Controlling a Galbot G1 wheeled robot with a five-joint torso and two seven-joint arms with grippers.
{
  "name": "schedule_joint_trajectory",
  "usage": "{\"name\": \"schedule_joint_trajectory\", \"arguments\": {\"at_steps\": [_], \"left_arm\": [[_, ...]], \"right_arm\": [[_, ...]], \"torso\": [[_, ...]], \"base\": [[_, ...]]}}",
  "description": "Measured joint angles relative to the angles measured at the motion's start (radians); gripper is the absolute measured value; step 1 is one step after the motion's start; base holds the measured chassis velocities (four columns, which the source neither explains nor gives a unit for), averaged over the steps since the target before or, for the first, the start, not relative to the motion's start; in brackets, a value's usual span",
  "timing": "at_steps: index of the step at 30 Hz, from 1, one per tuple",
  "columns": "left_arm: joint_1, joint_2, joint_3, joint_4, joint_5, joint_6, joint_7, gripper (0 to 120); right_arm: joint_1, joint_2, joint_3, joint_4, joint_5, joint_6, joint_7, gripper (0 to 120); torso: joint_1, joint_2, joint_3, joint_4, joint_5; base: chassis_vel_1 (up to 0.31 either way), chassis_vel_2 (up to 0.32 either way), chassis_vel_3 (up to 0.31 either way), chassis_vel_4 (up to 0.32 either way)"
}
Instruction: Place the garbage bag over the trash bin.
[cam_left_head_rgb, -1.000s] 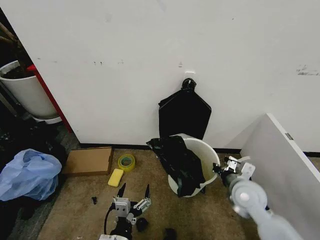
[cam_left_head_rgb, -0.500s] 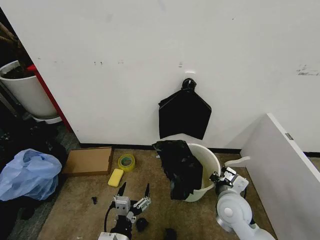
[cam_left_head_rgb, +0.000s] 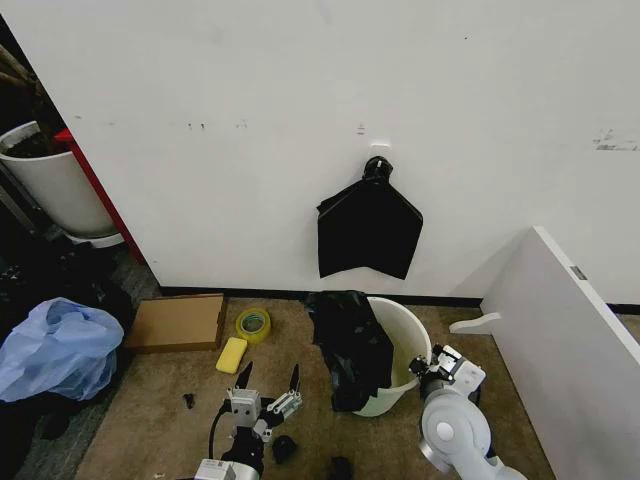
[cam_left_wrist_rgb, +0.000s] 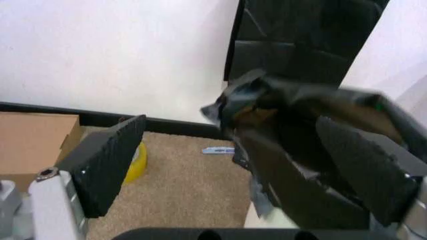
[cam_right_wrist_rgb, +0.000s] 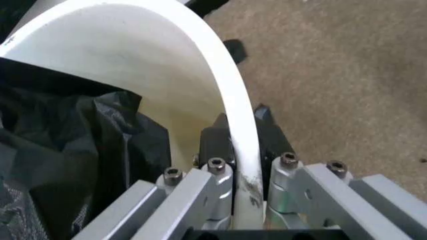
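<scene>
The trash bin (cam_left_head_rgb: 405, 345), small, round and white, stands tilted on the carpet below the wall. The glossy black garbage bag (cam_left_head_rgb: 350, 345) hangs over the bin's left rim and down its side. My right gripper (cam_left_head_rgb: 428, 366) is shut on the bin's right rim. In the right wrist view its fingers (cam_right_wrist_rgb: 215, 142) clamp the white rim (cam_right_wrist_rgb: 200, 45), with the garbage bag (cam_right_wrist_rgb: 67, 150) lying inside. My left gripper (cam_left_head_rgb: 268, 382) stands open well above the carpet, left of the bin. In the left wrist view the garbage bag (cam_left_wrist_rgb: 293, 125) is ahead of its spread fingers (cam_left_wrist_rgb: 107, 167).
A black fan-shaped sheaf (cam_left_head_rgb: 368, 228) hangs on the wall above the bin. A white board (cam_left_head_rgb: 570, 330) leans at the right. A cardboard box (cam_left_head_rgb: 178, 322), yellow tape roll (cam_left_head_rgb: 252, 323), yellow sponge (cam_left_head_rgb: 231, 354) and light blue bag (cam_left_head_rgb: 55, 348) lie to the left.
My right gripper has drawn back towards me along with the bin's rim. The bin has tipped and shifted, and the bag now hangs further down its left side. The left gripper has not moved.
</scene>
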Motion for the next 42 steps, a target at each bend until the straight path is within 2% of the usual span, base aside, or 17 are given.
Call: {"name": "schedule_joint_trajectory", "arguments": {"at_steps": [1, 6, 8, 13, 14, 16, 17, 22, 23, 26, 29, 30, 31, 33, 36, 38, 42], "left_arm": [[0.0, 0.0, 0.0, 0.0, 0.0, 0.0, 0.0, 100], [0.002, -0.005, 0.002, 0.003, 0.003, -0.001, 0.0, 100], [0.004, -0.006, 0.003, 0.003, 0.005, -0.002, 0.0, 100], [0.008, -0.006, 0.0, 0.002, 0.007, -0.006, 0.0, 100], [0.01, -0.006, -0.002, 0.0, 0.007, -0.009, 0.0, 100], [0.011, -0.005, -0.003, 0.0, 0.006, -0.01, 0.0, 100], [0.014, -0.005, -0.004, 0.0, 0.006, -0.014, 0.0, 100], [0.02, -0.004, -0.002, 0.007, 0.008, -0.025, 0.002, 100], [0.02, -0.004, -0.002, 0.007, 0.008, -0.025, 0.002, 100], [0.026, -0.003, -0.005, 0.006, 0.013, -0.027, 0.002, 100], [0.032, 0.002, -0.009, 0.007, 0.017, -0.029, 0.003, 100], [0.032, 0.002, -0.009, 0.007, 0.017, -0.029, 0.003, 100], [0.033, 0.002, -0.009, 0.01, 0.018, -0.029, 0.002, 100], [0.033, 0.002, -0.009, 0.015, 0.025, -0.029, 0.001, 100], [0.037, 0.003, -0.008, 0.013, 0.03, -0.027, 0.0, 100], [0.037, 0.003, -0.008, 0.011, 0.03, -0.026, 0.001, 100], [0.043, 0.003, -0.015, 0.009, 0.031, -0.025, 0.0, 100]], "right_arm": [[0.0, 0.0, 0.0, 0.0, 0.0, 0.0, 0.0, 4], [-0.031, -0.016, 0.001, 0.026, -0.091, 0.015, -0.074, 25], [-0.033, -0.018, 0.001, 0.037, -0.092, 0.013, -0.065, 34], [-0.034, -0.018, 0.001, 0.039, -0.102, 0.008, -0.048, 49], [-0.041, -0.021, 0.004, 0.043, -0.124, 0.008, -0.05, 55], [-0.044, -0.022, 0.006, 0.045, -0.14, 0.009, -0.055, 57], [-0.053, -0.029, 0.011, 0.053, -0.185, 0.015, -0.072, 64], [-0.107, -0.068, 0.035, 0.118, -0.353, 0.058, -0.184, 84], [-0.107, -0.068, 0.035, 0.118, -0.353, 0.058, -0.184, 84], [-0.172, -0.12, 0.049, 0.18, -0.492, 0.11, -0.367, 97], [-0.246, -0.201, 0.056, 0.258, -0.586, 0.103, -0.629, 100], [-0.246, -0.201, 0.056, 0.258, -0.586, 0.103, -0.629, 100], [-0.259, -0.239, 0.054, 0.285, -0.615, 0.076, -0.724, 100], [-0.244, -0.293, 0.036, 0.315, -0.643, 0.005, -0.823, 100], [-0.17, -0.357, 0.004, 0.339, -0.629, -0.114, -0.886, 100], [-0.145, -0.372, -0.01, 0.342, -0.619, -0.143, -0.892, 100], [-0.002, -0.426, -0.132, 0.327, -0.603, -0.227, -0.897, 100]], "torso": [[0.0, 0.0, 0.0, 0.0, 0.0], [0.0, 0.0, 0.0, -0.0001, 0.0001], [0.0, 0.0, 0.0, 0.0, 0.0], [0.0, 0.0, 0.0, 0.0, 0.0001], [0.0, 0.0, 0.0, 0.0, 0.0002], [0.0, 0.0, 0.0, 0.0, 0.0002], [0.0, 0.0, 0.0, 0.0, 0.0002], [0.0, 0.0, 0.0, 0.0, 0.0001], [0.0, 0.0, 0.0, 0.0, 0.0001], [0.0, 0.0, 0.0, 0.0, 0.0003], [0.0, 0.0, 0.0, -0.0002, 0.0], [0.0, 0.0, 0.0, -0.0002, 0.0], [0.0, 0.0, 0.0, -0.0003, 0.0], [0.0, 0.0, 0.0, -0.0002, 0.0001], [0.0, 0.0, 0.0, 0.0002, 0.0001], [0.0, 0.0, 0.0, 0.0002, 0.0001], [0.0, 0.0, 0.0, 0.0004, 0.0001]], "base": [[0.0, 0.0, 0.0, 0.0], [0.0, 0.0, 0.0, 0.0], [0.0, 0.0, 0.0, 0.0], [0.0, 0.0, 0.0, 0.0], [0.0, 0.0, 0.0, 0.0], [0.0, 0.0, 0.0, 0.0], [0.0, 0.0, 0.0, 0.0], [0.0, 0.0, 0.0, 0.0], [0.0, 0.0, 0.0, 0.0], [0.0, 0.0, 0.0, 0.0], [0.0, 0.0, 0.0, 0.0], [0.0, 0.0, 0.0, 0.0], [0.0, 0.0, 0.0, 0.0], [0.0, 0.0, 0.0, 0.0], [0.0, 0.0, 0.0, 0.0], [0.0, 0.0, 0.0, 0.0], [0.0, 0.0, 0.0, 0.0]]}}
